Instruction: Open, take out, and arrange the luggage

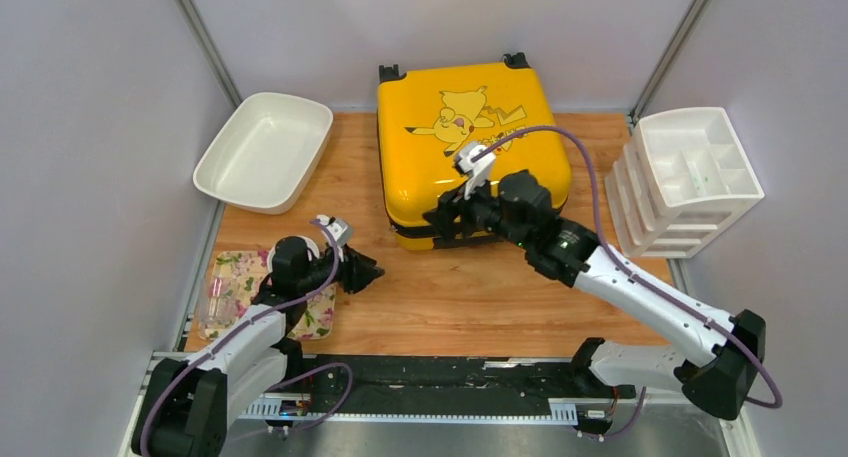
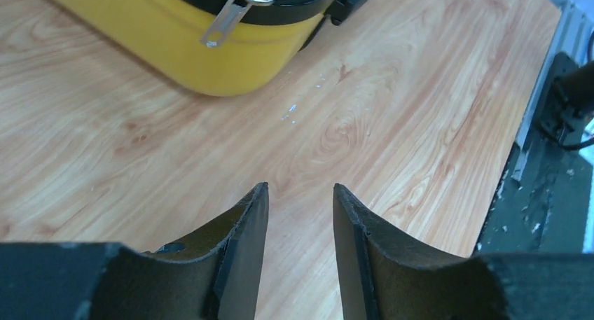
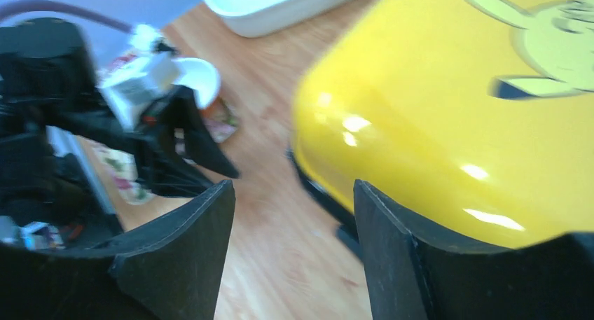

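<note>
One luggage (image 1: pixel 470 147) was counted, lying flat and closed on the wooden table (image 1: pixel 480 302), with two black wheels (image 1: pixel 390 72) seen at its far edge. Two grippers were counted. The left gripper (image 2: pixel 300 187) was seen released, its jaws apart with only bare wood between them. The luggage's near corner lay ahead of it and well apart. The right gripper (image 3: pixel 293 187) was likewise seen released and empty. It was held at the near edge of the luggage, whose yellow shell lay just beside its right finger and beyond it.

One white dish (image 1: pixel 262 152) was placed beyond the left gripper, one floral tray (image 1: pixel 235 292) behind it beside the arm, and one white drawer unit (image 1: pixel 690 177) out to the right of the right gripper.

Only the left wrist view showed a metal zipper pull (image 2: pixel 228 19) hanging from the black trim. The dish, tray and drawers were shown whole only from above.

A cartoon figure (image 1: pixel 460 117) was printed on the lid; lettering could not be made out.
</note>
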Available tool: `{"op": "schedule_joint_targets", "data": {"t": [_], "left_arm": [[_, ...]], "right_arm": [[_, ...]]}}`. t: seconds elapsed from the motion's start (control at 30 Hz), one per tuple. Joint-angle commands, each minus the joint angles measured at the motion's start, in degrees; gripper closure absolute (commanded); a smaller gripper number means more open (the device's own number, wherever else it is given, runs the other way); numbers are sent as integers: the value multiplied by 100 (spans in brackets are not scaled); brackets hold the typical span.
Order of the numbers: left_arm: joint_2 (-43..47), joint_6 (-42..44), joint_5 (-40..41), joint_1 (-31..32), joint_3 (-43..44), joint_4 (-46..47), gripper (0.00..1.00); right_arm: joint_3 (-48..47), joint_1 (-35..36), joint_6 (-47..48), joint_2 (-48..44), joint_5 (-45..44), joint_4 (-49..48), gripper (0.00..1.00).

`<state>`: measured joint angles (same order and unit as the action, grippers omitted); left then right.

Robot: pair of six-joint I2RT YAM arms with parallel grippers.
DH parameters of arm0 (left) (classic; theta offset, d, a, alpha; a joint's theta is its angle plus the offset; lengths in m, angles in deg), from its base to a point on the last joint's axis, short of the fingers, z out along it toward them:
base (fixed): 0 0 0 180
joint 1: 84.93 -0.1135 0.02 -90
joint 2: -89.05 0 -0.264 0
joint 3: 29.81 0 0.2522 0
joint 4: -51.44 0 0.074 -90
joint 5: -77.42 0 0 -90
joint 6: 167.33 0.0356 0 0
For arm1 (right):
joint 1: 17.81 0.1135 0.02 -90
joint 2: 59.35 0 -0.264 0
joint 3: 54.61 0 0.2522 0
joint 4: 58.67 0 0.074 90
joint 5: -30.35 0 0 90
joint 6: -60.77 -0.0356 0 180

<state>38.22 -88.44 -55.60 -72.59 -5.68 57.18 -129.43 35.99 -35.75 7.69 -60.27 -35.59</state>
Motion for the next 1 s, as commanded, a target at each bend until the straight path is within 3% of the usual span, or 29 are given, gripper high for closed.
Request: {"op": "schedule_joint_targets", "data": {"t": [0.0,0.13,0.27,0.63,0.97], "left_arm": [[-417,953,-162,216,-70,1282,52],[-1015,1355,-347,251,-44,2318,51],[-1727,1419,-365,321,350,2742,51],[-2458,1454,400,893,1001,2971,55],[-2669,1147,927,1086,1187,3033,78]], "right_arm": [[-126,-1142,1029,-305,1519,1535,33],[-205,-1977,1785,-560,1863,2178,33],[-310,-2636,2014,-623,1925,2635,32],[-389,-3016,2059,-324,1038,2706,32],[-284,-3227,2015,-78,871,2663,34]]}}
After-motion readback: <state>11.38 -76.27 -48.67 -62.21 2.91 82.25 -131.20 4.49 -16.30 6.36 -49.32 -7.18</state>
